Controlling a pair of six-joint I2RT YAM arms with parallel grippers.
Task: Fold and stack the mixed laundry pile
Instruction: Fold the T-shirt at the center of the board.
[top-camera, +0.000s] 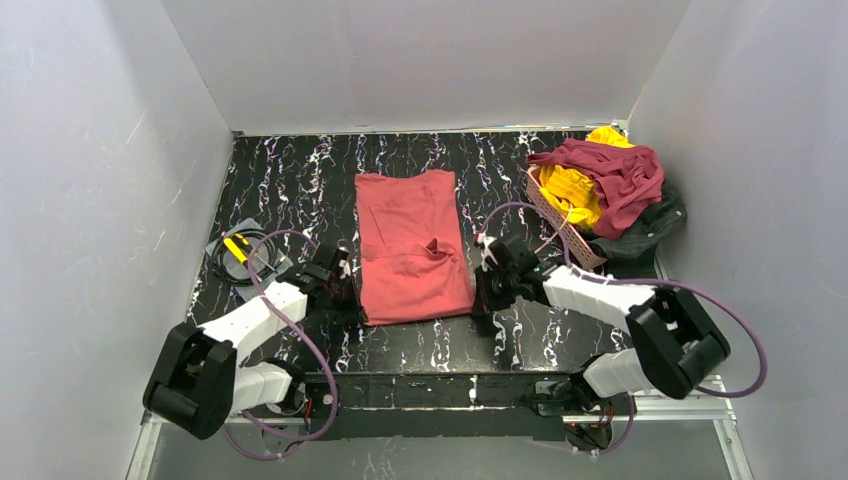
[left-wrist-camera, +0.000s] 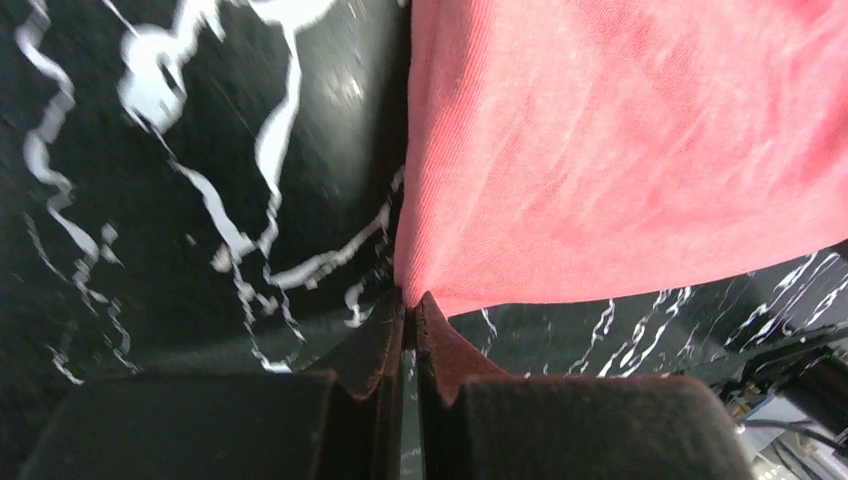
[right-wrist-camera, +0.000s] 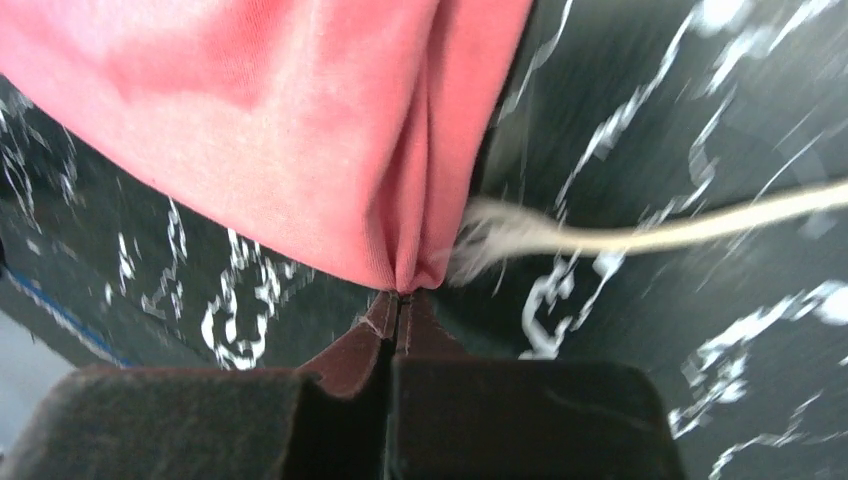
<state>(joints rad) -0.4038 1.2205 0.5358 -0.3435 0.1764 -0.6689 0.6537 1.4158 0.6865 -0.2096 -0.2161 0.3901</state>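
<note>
- A salmon-red cloth garment lies flat as a long rectangle in the middle of the black white-veined bench, between the two arms.
- The left claw is pressed together, pinching the near-left corner of the salmon-red cloth garment at the bench surface.
- The right claw is likewise pressed together on the near-right corner, where the fabric bunches into a small fold.
- A thin cream cord lies on the bench just beside that corner.
- At the far right corner, a dark maroon cloth garment is heaped over a bright yellow cloth garment, by a pink lattice plastic basket; a charcoal-black cloth garment lies beneath them.
</note>
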